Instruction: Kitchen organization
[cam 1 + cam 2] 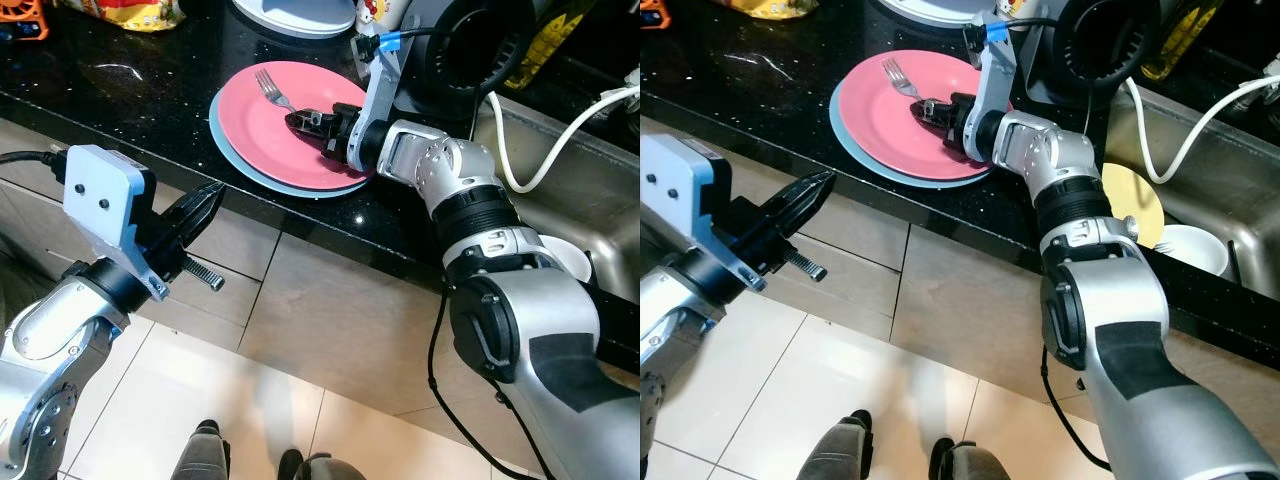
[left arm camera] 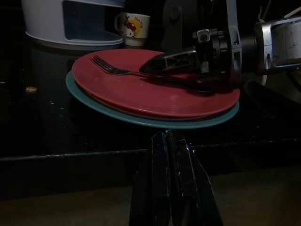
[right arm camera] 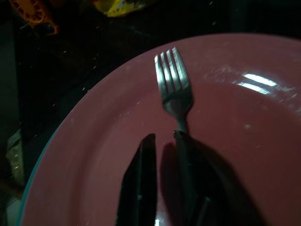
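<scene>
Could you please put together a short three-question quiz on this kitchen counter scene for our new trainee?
1. True or false: the fork lies on the pink plate.
2. What sits directly under the pink plate? A) a blue plate B) a chopping board C) a towel
3. Fill in: the left claw hangs in front of the counter edge with its fingers ____.

Key
1. True. The right claw is at the fork's handle, its fingers slightly apart; the handle lies under one finger.
2. A, the blue plate, whose rim shows around the pink one.
3. Shut, pressed together in the left wrist view.
</scene>
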{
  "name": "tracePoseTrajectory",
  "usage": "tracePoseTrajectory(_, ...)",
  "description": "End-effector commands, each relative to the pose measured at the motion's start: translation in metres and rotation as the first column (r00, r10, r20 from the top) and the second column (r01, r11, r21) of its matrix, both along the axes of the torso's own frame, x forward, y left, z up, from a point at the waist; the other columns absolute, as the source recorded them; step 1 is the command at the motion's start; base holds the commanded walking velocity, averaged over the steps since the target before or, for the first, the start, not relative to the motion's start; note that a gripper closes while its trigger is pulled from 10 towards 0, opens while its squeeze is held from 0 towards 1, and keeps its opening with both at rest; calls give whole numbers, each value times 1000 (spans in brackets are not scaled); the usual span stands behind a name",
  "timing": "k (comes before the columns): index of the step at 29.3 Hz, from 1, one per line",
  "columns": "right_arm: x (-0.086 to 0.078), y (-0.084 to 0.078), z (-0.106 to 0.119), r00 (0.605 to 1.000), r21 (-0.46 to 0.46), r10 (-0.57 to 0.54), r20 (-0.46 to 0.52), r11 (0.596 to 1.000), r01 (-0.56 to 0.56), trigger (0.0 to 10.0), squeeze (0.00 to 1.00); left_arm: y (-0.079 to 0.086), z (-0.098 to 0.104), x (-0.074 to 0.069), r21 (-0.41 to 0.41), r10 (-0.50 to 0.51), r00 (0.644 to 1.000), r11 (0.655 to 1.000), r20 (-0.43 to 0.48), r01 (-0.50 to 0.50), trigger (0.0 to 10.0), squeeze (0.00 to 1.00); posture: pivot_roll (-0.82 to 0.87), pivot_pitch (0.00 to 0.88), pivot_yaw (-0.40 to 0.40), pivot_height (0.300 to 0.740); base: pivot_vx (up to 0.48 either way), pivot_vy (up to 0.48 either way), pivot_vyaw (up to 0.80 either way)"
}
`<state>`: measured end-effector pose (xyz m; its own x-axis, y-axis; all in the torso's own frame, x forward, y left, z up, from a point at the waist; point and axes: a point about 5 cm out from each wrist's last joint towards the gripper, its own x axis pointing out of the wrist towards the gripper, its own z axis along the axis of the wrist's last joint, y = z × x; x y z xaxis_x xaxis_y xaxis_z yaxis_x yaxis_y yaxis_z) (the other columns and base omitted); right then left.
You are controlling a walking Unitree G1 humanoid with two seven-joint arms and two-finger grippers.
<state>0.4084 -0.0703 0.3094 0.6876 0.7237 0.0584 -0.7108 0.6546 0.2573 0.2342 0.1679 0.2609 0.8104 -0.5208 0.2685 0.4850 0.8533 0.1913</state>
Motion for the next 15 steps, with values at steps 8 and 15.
tracePoseTrajectory(8,6,-2,-6,987,-283,-127,94,948,149,10000,1000,-5,-4,-1,-2,-23,1000,1000,-14,23,10000,0,191,199,-212,740,0,0,0)
tracePoseTrajectory(15,6,-6,-15,987,-442,-143,77,882,163,10000,506,-6,-5,0,-2,-30,999,1000,-17,29,10000,0,181,199,-215,740,0,0,0)
